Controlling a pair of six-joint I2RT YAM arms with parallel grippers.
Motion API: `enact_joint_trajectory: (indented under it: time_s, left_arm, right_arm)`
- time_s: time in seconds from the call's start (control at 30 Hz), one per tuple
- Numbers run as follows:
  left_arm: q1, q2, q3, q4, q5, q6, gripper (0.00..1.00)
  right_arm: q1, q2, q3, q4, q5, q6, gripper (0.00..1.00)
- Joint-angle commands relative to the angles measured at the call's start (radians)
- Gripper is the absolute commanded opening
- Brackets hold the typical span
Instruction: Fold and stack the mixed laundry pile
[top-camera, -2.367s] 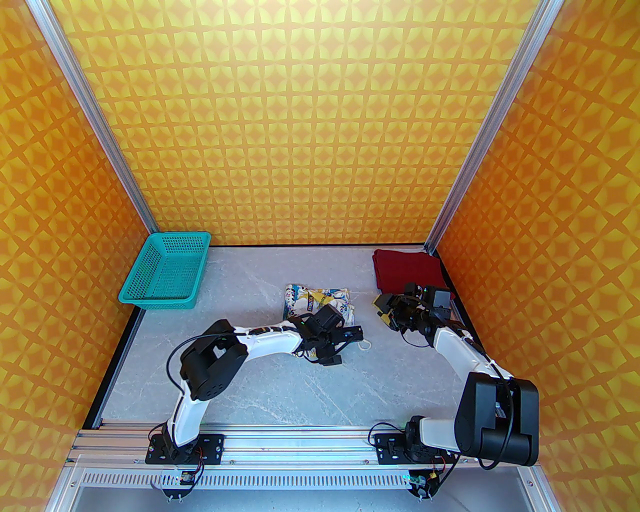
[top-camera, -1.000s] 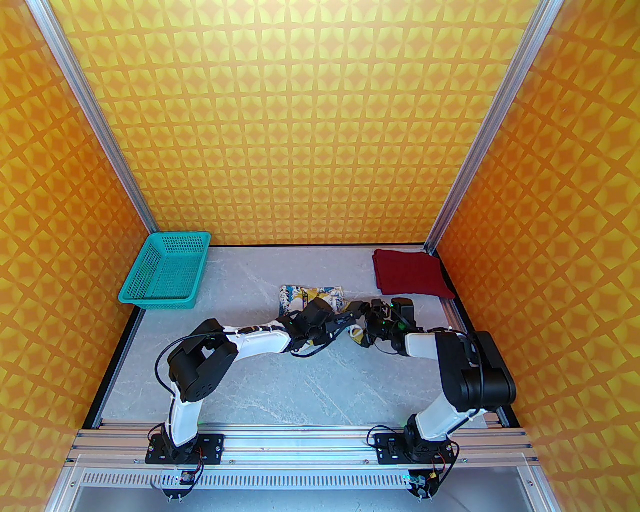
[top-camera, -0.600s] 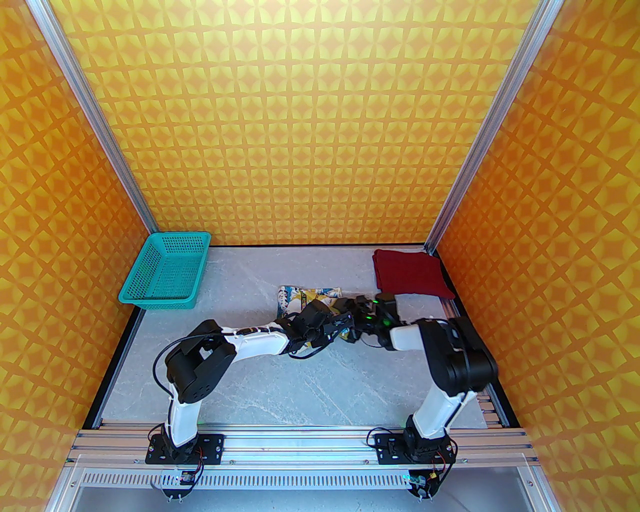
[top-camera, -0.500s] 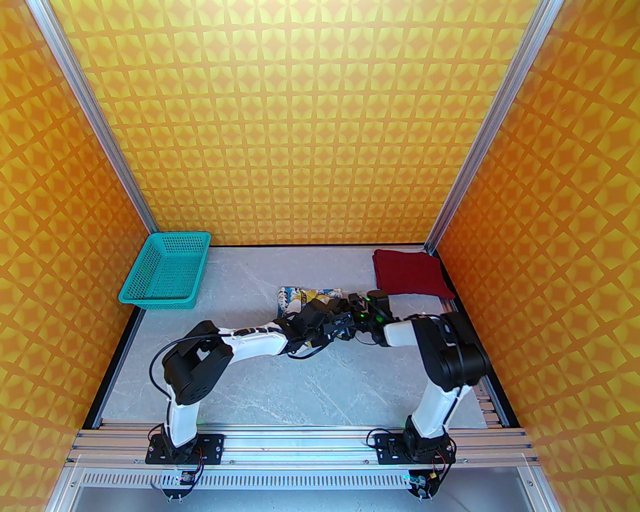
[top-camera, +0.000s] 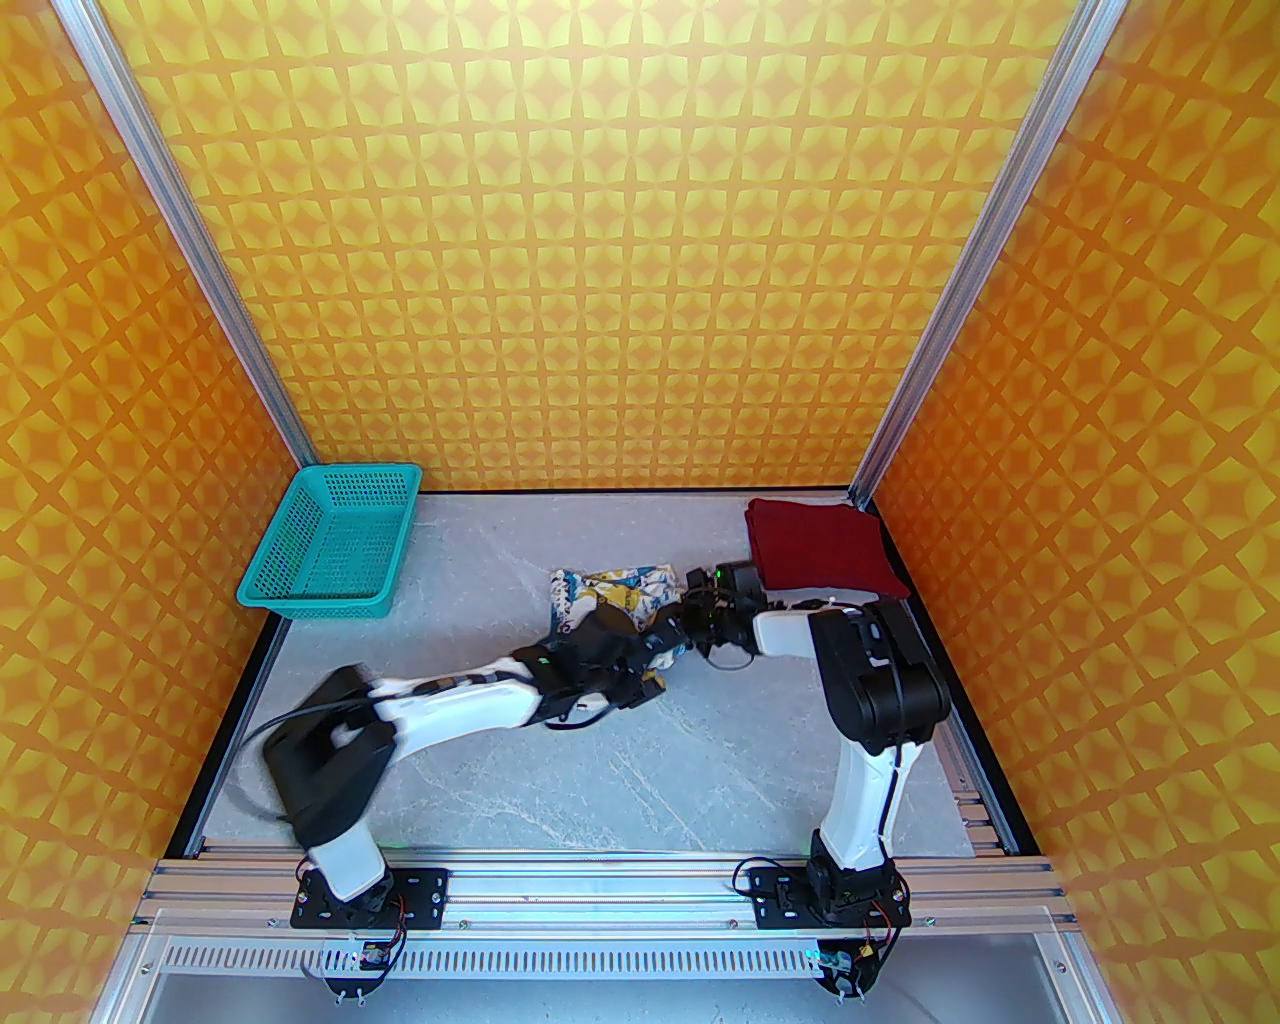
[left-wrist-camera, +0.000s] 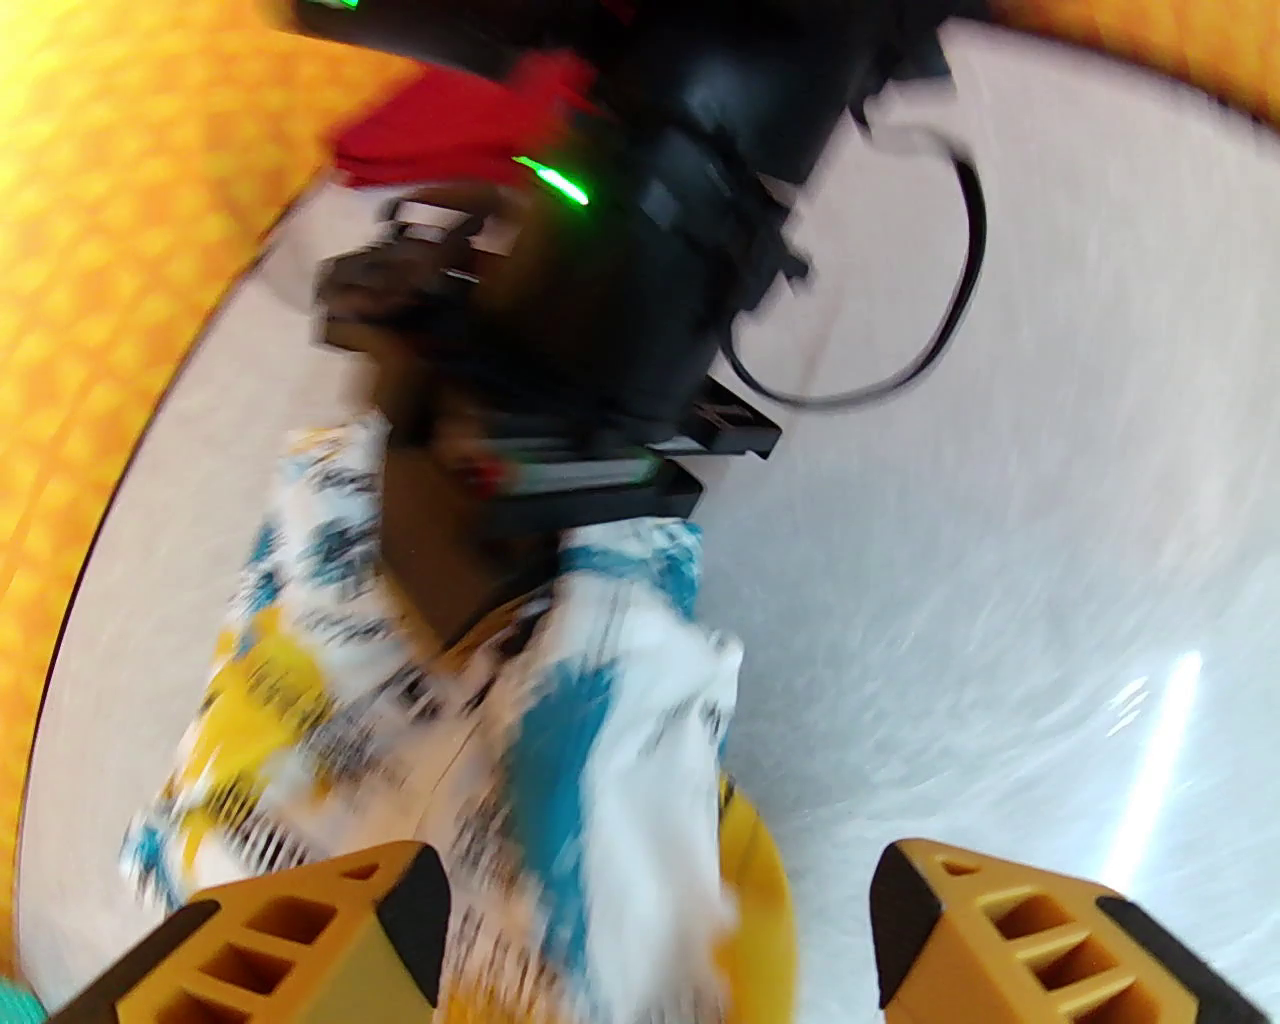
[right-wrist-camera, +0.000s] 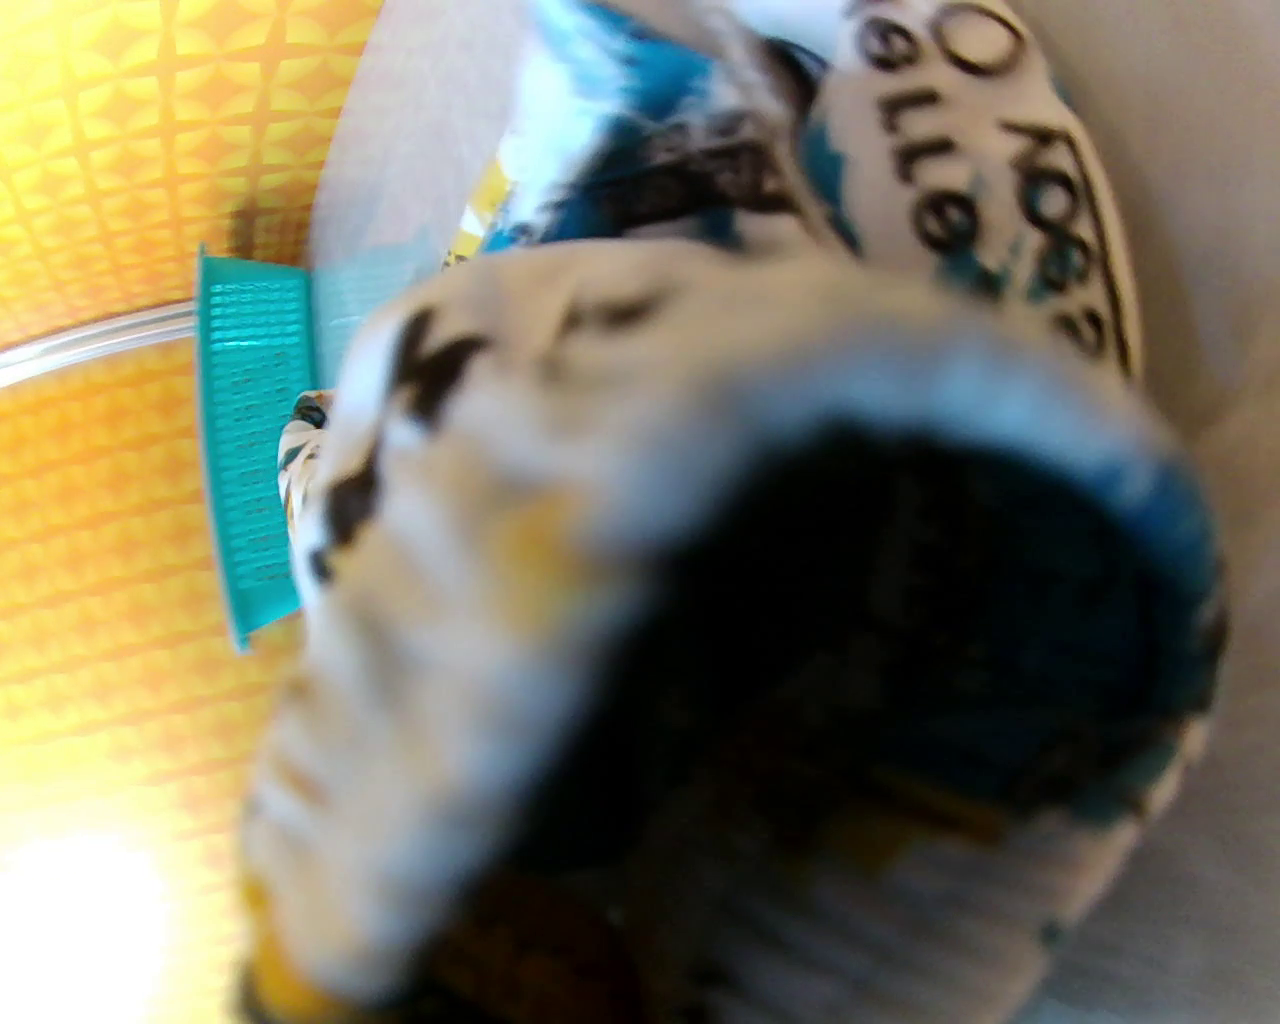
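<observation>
Step in hand: fold of white printed shirt (top-camera: 610, 590). It sits mid-frame, bunched, not flat. Dark red T-shirt (top-camera: 820, 550) lies folded upper right, by the corner post; stack prob. goes on it.

L gripper (left-wrist-camera: 660, 890): jaws wide apart over shirt, gripping nothing.

R gripper (top-camera: 688, 622): at shirt's right edge. Cloth is hard against its cam and fingers are hidden, so can't tell if clamped.

Next (judgement): R carries shirt to the dark red stack, while L draws back empty.

Teal basket (top-camera: 310, 600), left of frame: no garment seen inside.
</observation>
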Motion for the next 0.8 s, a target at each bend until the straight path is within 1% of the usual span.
enact_joint_trajectory:
  time_s: [0.0, 0.07, 0.13, 0.17, 0.2, 0.23, 0.3, 0.37, 0.47, 0.63, 0.67, 0.7, 0.73, 0.77]
  left_arm:
    - [0.065, -0.132, -0.067, -0.036, 0.018, -0.237, 0.78]
    - [0.13, -0.19, -0.119, -0.034, 0.033, -0.307, 0.78]
    - [0.184, -0.223, -0.17, -0.011, 0.048, -0.344, 0.77]
    - [0.21, -0.235, -0.194, 0.002, 0.054, -0.364, 0.77]
    - [0.228, -0.245, -0.212, 0.013, 0.063, -0.381, 0.77]
    - [0.267, -0.25, -0.229, 0.024, 0.074, -0.399, 0.77]
    - [0.296, -0.257, -0.254, 0.039, 0.087, -0.406, 0.77]
    - [0.314, -0.252, -0.271, 0.048, 0.091, -0.406, 0.76]
    - [0.335, -0.238, -0.288, 0.065, 0.112, -0.417, 0.76]
    - [0.355, -0.214, -0.311, 0.091, 0.138, -0.431, 0.76]
    - [0.36, -0.209, -0.31, 0.091, 0.142, -0.433, 0.76]
    - [0.364, -0.205, -0.31, 0.09, 0.146, -0.436, 0.76]
    - [0.366, -0.202, -0.308, 0.088, 0.149, -0.436, 0.76]
    - [0.369, -0.199, -0.307, 0.09, 0.156, -0.437, 0.76]
  right_arm:
    - [-0.034, -0.061, 0.164, -0.351, 0.251, -0.307, 0.0]
    - [-0.047, -0.057, 0.259, -0.463, 0.361, -0.428, 0.0]
    - [-0.063, -0.052, 0.361, -0.554, 0.476, -0.526, 0.0]
    - [-0.074, -0.049, 0.411, -0.592, 0.542, -0.564, 0.0]
    - [-0.089, -0.046, 0.444, -0.615, 0.574, -0.593, 0.0]
    - [-0.11, -0.037, 0.49, -0.64, 0.593, -0.623, 0.0]
    - [-0.158, -0.018, 0.573, -0.69, 0.609, -0.654, 0.0]
    - [-0.204, 0.01, 0.649, -0.711, 0.602, -0.7, 0.0]
    - [-0.258, 0.063, 0.731, -0.726, 0.643, -0.78, 0.0]
    - [-0.374, 0.166, 0.834, -0.719, 0.649, -0.834, 0.0]
    - [-0.389, 0.196, 0.855, -0.715, 0.672, -0.839, 0.15]
    - [-0.4, 0.219, 0.87, -0.711, 0.703, -0.846, 0.4]
    - [-0.407, 0.241, 0.883, -0.7, 0.751, -0.853, 0.52]
    - [-0.414, 0.267, 0.9, -0.696, 0.791, -0.863, 0.54]
